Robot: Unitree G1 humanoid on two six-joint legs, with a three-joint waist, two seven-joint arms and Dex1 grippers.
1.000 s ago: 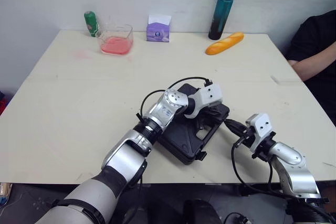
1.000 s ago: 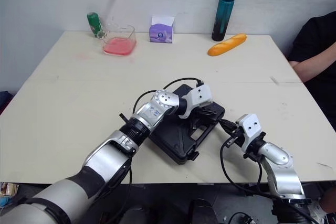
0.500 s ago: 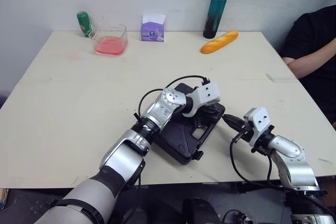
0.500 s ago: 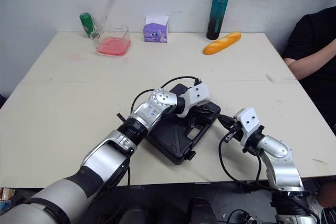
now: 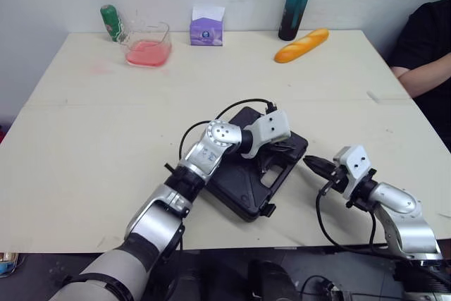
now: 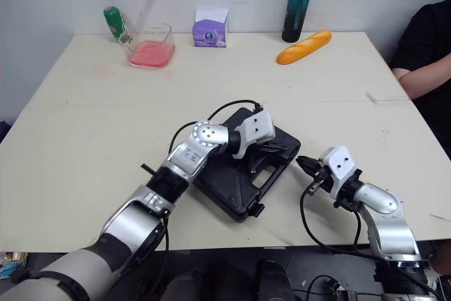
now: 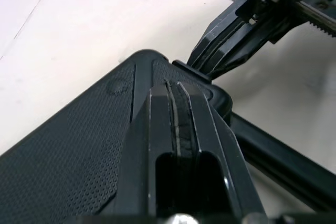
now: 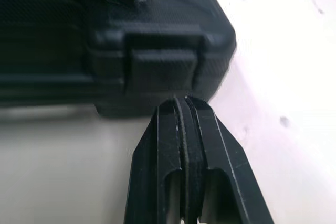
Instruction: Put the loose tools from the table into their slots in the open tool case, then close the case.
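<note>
Tool case (image 5: 243, 185), lid down, near the surface's (image 5: 106, 139) front edge. Left gripper (image 7: 176, 98), clenched empty, stays on the lid. Right gripper (image 8: 184, 109), clenched empty, remains beside the latch (image 8: 160, 69). Latching likely remains.

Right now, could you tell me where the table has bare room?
Bare: the left half of the table, from glass container to tool case, and the band between case and bread. Crowded: the case's right corner, by the left end effector and right end effector.
</note>
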